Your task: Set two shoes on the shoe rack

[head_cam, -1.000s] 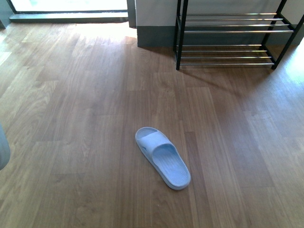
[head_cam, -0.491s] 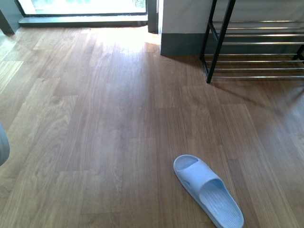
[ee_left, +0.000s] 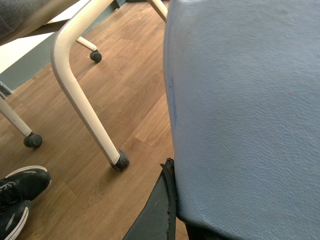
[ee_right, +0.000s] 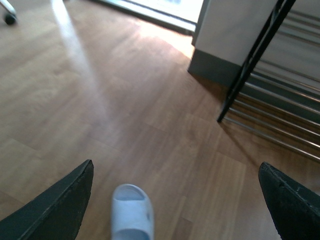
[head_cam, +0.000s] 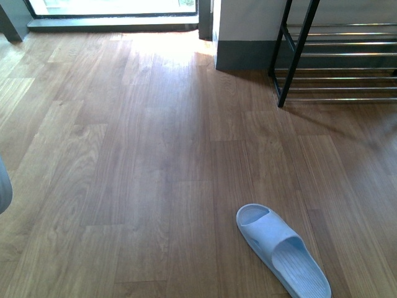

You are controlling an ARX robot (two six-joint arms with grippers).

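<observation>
One light-blue slide sandal (head_cam: 282,251) lies on the wooden floor at the lower right of the front view, toe end toward the doorway. Seen from the right wrist, this sandal (ee_right: 131,212) sits low between the spread black fingers (ee_right: 65,205), and my right gripper (ee_right: 175,200) hangs open above the floor. Another light-blue sandal (ee_left: 240,110) fills most of the left wrist view. My left gripper (ee_left: 172,200) is shut on it, with one black finger (ee_left: 157,210) showing along its edge. The shoe rack (head_cam: 347,62), black frame with chrome bars, stands at the far right.
A white wall corner with a grey skirting (head_cam: 245,56) stands left of the rack, and a bright doorway (head_cam: 111,7) lies beyond. The left wrist view shows cream chair legs on castors (ee_left: 85,100) and black sneakers (ee_left: 20,187) on the floor.
The front view has swung left: the floor sandal and the rack have slid right and lower in the picture, most of it in the first half second.
</observation>
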